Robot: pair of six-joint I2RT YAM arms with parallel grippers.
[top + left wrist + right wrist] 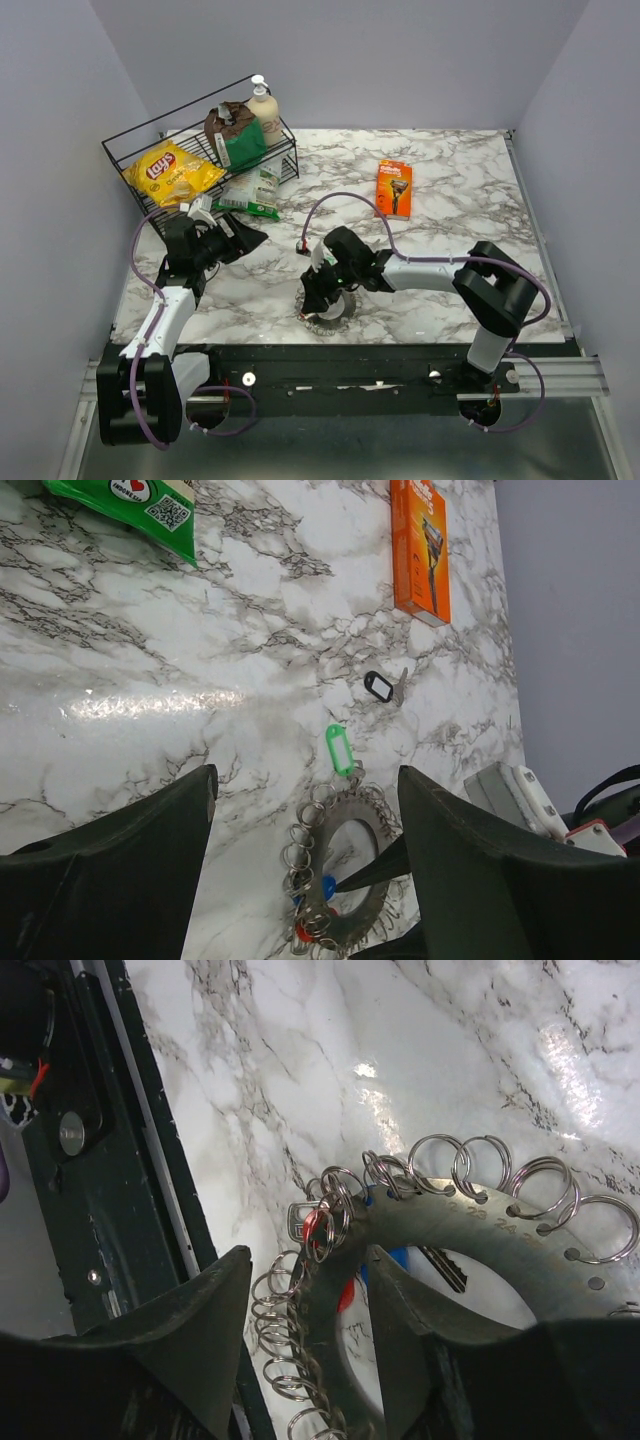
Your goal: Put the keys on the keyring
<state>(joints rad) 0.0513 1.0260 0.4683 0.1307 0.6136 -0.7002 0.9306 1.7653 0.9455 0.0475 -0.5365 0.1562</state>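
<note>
The keyring (335, 875), a flat silver ring fringed with many small split rings, lies on the marble near the front edge (328, 318). A red-headed key (320, 1230) and a blue-headed key (400, 1257) lie under it. A green tag (341, 750) touches its far rim. A black-tagged key (380, 687) lies apart. My right gripper (308, 1260) is open and straddles the ring's band, one finger inside the hole and one outside (322, 296). My left gripper (305, 780) is open and empty, held above the table to the left of the ring (245, 238).
An orange razor pack (393, 188) lies at the back. A wire basket (125, 160) holds a chip bag, a brown bag and a lotion bottle at back left. A green packet (250, 195) lies in front of it. The black front rail (110, 1160) runs next to the ring.
</note>
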